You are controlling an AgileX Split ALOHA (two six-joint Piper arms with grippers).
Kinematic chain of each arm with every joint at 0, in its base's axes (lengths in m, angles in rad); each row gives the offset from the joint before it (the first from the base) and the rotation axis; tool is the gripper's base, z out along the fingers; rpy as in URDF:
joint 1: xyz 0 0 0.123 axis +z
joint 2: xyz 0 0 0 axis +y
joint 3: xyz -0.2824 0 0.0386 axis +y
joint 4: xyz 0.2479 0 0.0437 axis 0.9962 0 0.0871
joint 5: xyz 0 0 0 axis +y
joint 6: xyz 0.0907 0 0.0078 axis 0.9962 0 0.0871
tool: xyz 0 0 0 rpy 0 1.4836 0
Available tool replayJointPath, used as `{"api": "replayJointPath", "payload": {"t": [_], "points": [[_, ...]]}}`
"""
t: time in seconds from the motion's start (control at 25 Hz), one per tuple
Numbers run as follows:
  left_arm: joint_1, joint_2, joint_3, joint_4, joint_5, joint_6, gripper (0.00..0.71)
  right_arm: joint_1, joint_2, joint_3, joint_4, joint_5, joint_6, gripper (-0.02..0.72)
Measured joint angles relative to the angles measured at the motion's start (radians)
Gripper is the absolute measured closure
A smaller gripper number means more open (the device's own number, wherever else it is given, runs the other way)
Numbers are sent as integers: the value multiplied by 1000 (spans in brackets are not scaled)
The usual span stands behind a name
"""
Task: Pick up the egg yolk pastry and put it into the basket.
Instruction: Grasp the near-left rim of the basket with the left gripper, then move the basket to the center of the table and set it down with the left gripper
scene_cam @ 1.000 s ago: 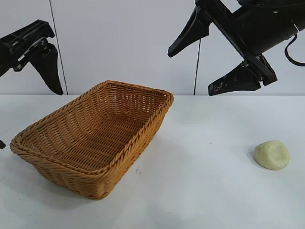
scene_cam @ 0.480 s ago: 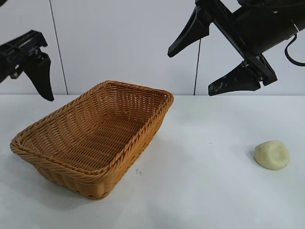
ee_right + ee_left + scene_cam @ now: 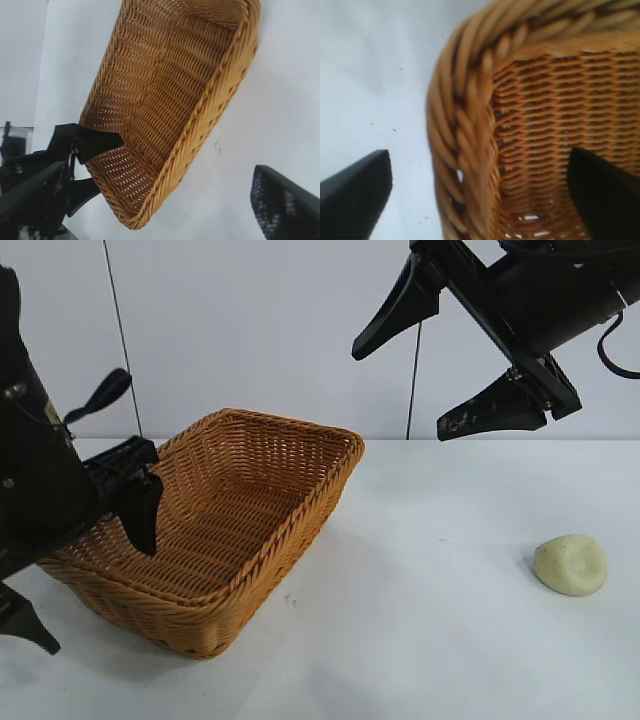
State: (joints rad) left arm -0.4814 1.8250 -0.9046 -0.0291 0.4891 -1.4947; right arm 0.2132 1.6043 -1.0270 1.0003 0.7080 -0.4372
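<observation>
On the white worktop (image 3: 430, 640), near the right edge, lies the one small, pale yellowish-cream, domed egg yolk pastry (image 3: 570, 564), well apart from the single large golden-brown woven wicker basket (image 3: 260, 530) at left. It looks light, soft and crumbly, so a gentle pinch across its rounded sides seems wisest. Two hands show: the left hand (image 3: 90, 570), fingers spread wide, straddles the basket's near-left rim; the right hand (image 3: 440, 385), also wide apart and empty, hangs high between basket and pastry.
</observation>
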Motion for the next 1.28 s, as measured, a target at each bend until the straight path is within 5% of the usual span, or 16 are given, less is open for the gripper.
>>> {"api": "replayJointPath", "payload": {"t": [0.28, 0.4, 0.72, 0.96, 1.28], "points": [[0, 12, 1, -26, -54, 14, 35, 0, 0, 0, 0, 0, 0, 8], [0, 12, 1, -27, -57, 15, 100, 0, 0, 0, 0, 0, 0, 8], [1, 12, 1, -34, -25, 10, 611, 0, 0, 0, 0, 0, 0, 8], [47, -30, 1, -94, -26, 185, 627, 0, 0, 0, 0, 0, 0, 8], [238, 20, -117, -434, 141, 922, 627, 0, 0, 0, -2, 0, 0, 8]]}}
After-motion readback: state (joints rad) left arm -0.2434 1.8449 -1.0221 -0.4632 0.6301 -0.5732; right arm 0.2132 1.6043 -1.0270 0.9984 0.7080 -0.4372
